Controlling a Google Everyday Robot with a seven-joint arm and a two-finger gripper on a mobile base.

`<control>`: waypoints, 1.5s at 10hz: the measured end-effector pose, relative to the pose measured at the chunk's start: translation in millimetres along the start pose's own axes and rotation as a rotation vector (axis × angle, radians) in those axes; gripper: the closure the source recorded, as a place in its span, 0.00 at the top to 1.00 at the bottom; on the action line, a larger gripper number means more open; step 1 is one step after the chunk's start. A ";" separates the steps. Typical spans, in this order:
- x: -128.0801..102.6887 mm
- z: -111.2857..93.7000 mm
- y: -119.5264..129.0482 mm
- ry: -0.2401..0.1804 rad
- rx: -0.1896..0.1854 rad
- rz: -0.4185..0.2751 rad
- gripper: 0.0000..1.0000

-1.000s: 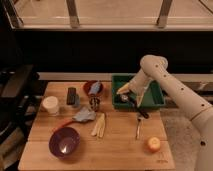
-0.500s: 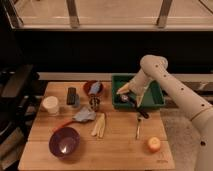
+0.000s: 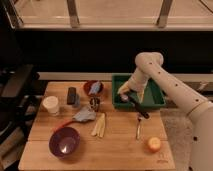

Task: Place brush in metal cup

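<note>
Camera view: brush (image 3: 140, 110) across rim of green tray (image 3: 156, 104), just beside hand (image 3: 125, 94)

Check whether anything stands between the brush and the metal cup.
Only the green bin's left wall lies between brush and metal cup. The gripper, open, sits over the bin at the brush's upper end.

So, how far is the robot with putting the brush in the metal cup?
Nothing looks done yet: the brush lies across the front edge of the green tray, and the metal cup stands apart, left of the tray. In hand: the gripper, open, is above the tray by the brush's upper end, holding nothing. Left: grasp the brush, carry it over, set it in the cup.
</note>
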 end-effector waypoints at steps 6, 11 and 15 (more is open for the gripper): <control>16.9 25.3 21.3 0.105 -0.100 -0.102 0.80; 13.7 59.7 0.4 0.046 -0.041 -0.147 0.80; 11.6 67.2 0.7 0.023 -0.044 -0.138 0.46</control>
